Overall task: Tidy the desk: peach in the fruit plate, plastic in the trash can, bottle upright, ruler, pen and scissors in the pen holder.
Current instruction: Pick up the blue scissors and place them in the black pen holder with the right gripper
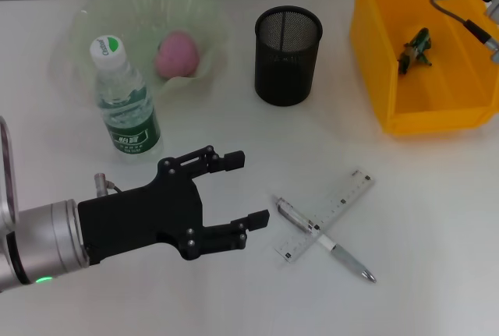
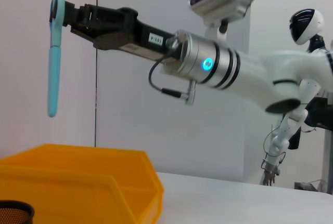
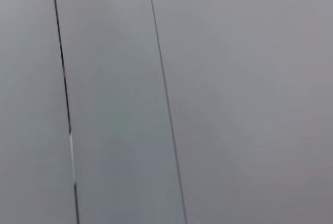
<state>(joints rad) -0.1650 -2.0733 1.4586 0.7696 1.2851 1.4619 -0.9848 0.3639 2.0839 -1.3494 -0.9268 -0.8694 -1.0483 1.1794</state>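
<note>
Left gripper (image 1: 238, 196), fingers spread and empty — the crossed ruler (image 1: 327, 213) and pen (image 1: 323, 240) lie at its 3 o'clock; right gripper (image 2: 66, 17) pinches the scissors (image 2: 54, 57) aloft.

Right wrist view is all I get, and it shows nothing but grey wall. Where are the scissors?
Observer: The scissors dangle in the air, held by the right gripper.
Operator: Is anything in the pen holder yet?
Observer: The pen holder looks empty. The ruler and pen lie crossed on the table.
Operator: What about the other arm?
Observer: The left gripper hovers over the table with its fingers open, near the upright bottle.
</note>
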